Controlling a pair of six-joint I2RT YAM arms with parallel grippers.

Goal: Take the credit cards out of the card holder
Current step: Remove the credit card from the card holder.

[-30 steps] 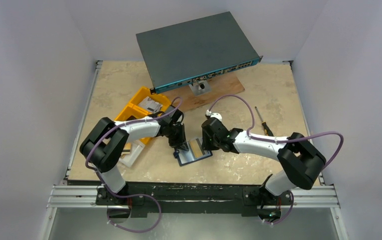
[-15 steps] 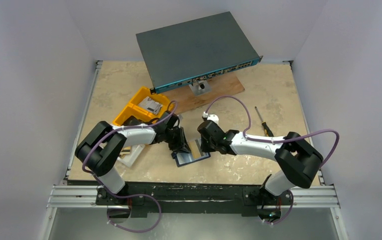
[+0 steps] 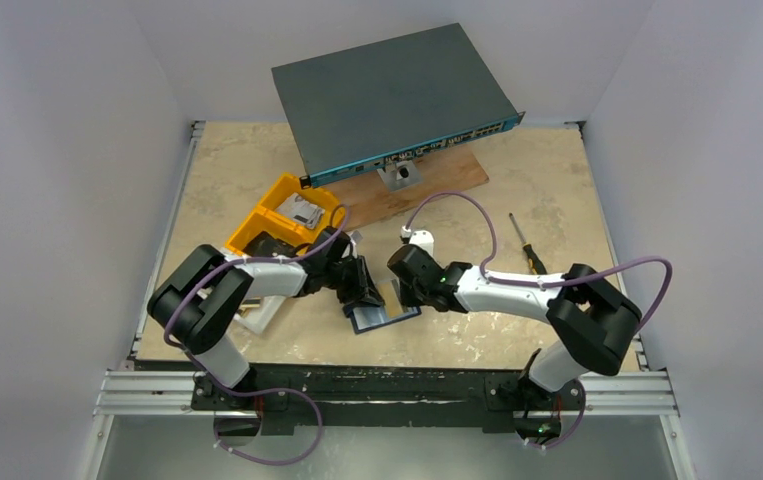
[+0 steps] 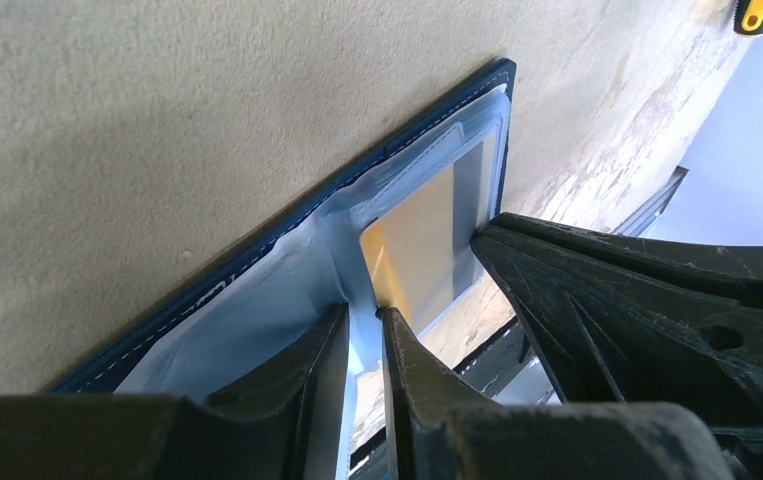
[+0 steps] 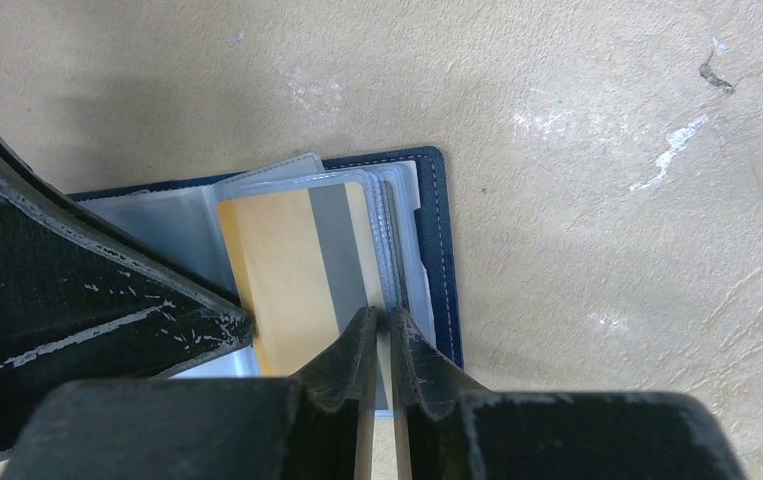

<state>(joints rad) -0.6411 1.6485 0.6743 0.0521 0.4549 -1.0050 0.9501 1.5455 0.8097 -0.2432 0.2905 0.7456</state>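
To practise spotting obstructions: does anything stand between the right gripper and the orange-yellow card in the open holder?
Only the clear sleeve that lies over the face of the credit card. The right gripper is right at the edge of the sleeve stack, its jaws nearly together. Nothing else visible lies between them.

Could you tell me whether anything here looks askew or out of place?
The network switch at the back lies skewed, overhanging the wooden board beneath it. Otherwise nothing stands out.
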